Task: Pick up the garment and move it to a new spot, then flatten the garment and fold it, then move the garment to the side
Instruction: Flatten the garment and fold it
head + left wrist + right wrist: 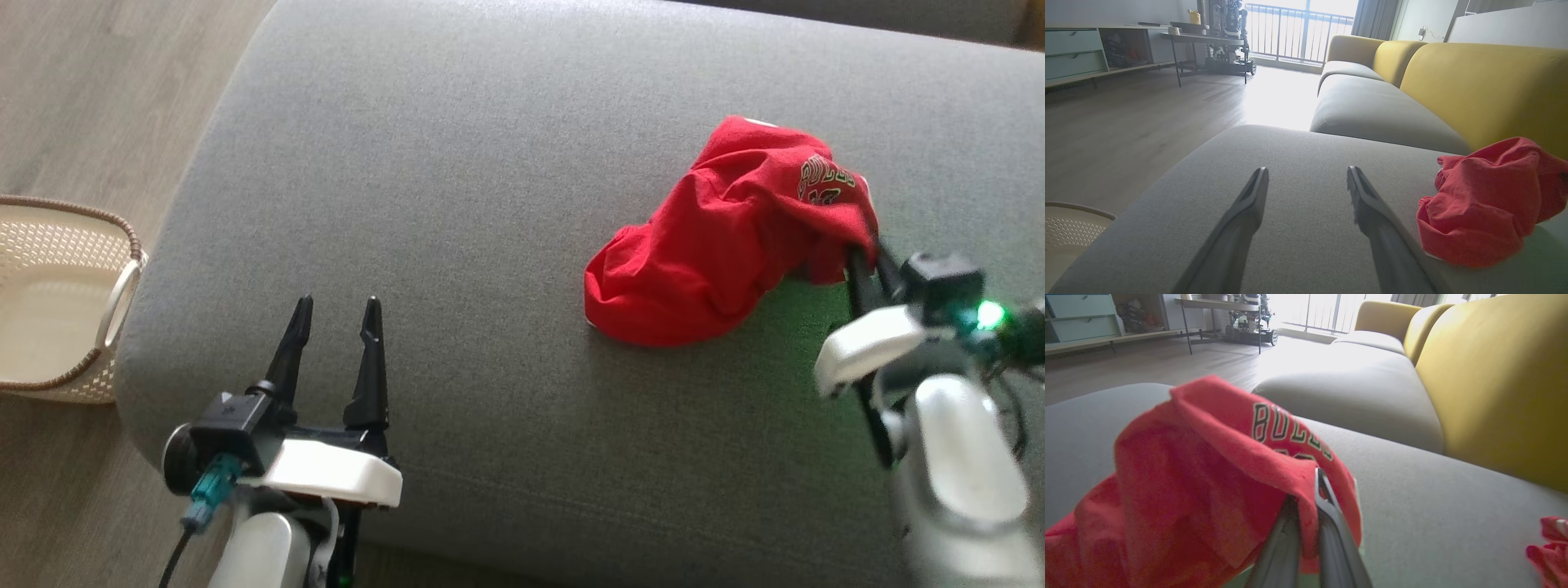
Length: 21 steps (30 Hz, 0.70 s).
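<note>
My right hand (pixel 867 255) is clenched on the right edge of the red garment (pixel 718 253). In the right wrist view a fold of the cloth is pinched between my two dark fingers (pixel 1331 522), just below the pale-outlined lettering. That pinched edge stands up off the grey sofa seat (pixel 457 180), while the left part of the garment lies bunched on the seat. The garment is on the right half of the seat, well away from the yellow backrest (pixel 1478 81).

My left hand (pixel 338 304) is released, its fingers spread wide with nothing between them. It hovers over the near left part of the seat, well apart from the garment.

To the left of the sofa, a pale woven basket (pixel 77 237) with a brown rim stands on the wooden floor (pixel 90 98).
</note>
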### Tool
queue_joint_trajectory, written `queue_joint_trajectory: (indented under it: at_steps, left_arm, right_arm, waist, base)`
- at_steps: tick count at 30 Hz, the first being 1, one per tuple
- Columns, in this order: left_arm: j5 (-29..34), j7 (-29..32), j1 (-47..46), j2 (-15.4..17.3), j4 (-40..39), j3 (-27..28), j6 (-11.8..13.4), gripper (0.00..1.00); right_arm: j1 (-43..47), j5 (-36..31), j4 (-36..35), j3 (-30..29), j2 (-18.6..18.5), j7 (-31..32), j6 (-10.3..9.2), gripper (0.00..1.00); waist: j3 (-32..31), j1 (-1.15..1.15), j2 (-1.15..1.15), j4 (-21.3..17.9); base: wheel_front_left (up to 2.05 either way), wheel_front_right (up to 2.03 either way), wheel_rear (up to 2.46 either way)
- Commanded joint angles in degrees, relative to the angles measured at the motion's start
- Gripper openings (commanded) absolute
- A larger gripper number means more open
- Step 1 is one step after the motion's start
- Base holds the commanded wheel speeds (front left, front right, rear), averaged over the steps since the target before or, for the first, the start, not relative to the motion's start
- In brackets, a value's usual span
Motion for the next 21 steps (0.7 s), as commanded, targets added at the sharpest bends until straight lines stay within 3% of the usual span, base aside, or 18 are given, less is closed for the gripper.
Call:
queue_joint_trajectory:
  at_steps: [1,11,16,21]
  left_arm:
    - [-0.30,-0.70,-1.73,0.06,-1.82,1.42,0.47,1.00]
    - [-1.12,-0.70,-1.97,0.06,-2.11,0.39,0.69,1.00]
    - [-1.79,-0.70,-2.49,0.06,-2.26,0.02,0.93,1.00]
    - [-2.44,-0.70,-3.20,0.06,-2.25,-0.82,1.20,1.00]
  right_arm:
    - [-3.74,-0.81,-2.38,0.69,-0.79,-0.49,-0.02,0.00]
    - [-18.44,-3.00,-1.08,-1.53,-9.33,2.95,-0.02,0.00]
    - [-25.39,-3.95,3.69,-0.58,-13.49,4.39,-0.02,0.00]
    - [-28.74,-4.42,11.42,2.21,-14.95,4.21,-0.02,0.00]
  waist:
    - [-0.24,0.00,0.00,-0.12]
    - [0.44,0.00,0.00,0.98]
    - [1.86,0.00,0.00,2.08]
    - [3.05,0.00,0.00,3.02]
  base:
    - [0.00,0.00,0.00]
    - [0.00,0.00,0.00]
    - [0.00,0.00,0.00]
    - [0.00,0.00,0.00]
